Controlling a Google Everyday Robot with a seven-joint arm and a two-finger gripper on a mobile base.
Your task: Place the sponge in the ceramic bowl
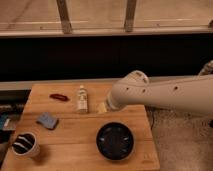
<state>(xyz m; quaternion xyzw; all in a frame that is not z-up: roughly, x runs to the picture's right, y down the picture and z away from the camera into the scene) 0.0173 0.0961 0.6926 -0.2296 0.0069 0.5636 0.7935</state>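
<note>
The sponge [47,120], a small flat blue-grey pad, lies on the left part of the wooden table [75,150]. The ceramic bowl [115,141], wide, round and glossy black, sits near the table's front right and holds nothing. My white arm reaches in from the right. Its gripper [103,107] hangs over the table's middle, just right of a small bottle, above and behind the bowl and well to the right of the sponge. The thick wrist hides most of it, and nothing shows in it.
A small pale bottle [82,99] stands at the table's middle back. A small red object [59,97] lies at the back left. A pale cup [25,145] with a dark striped inside stands at the front left corner. A dark wall runs behind the table.
</note>
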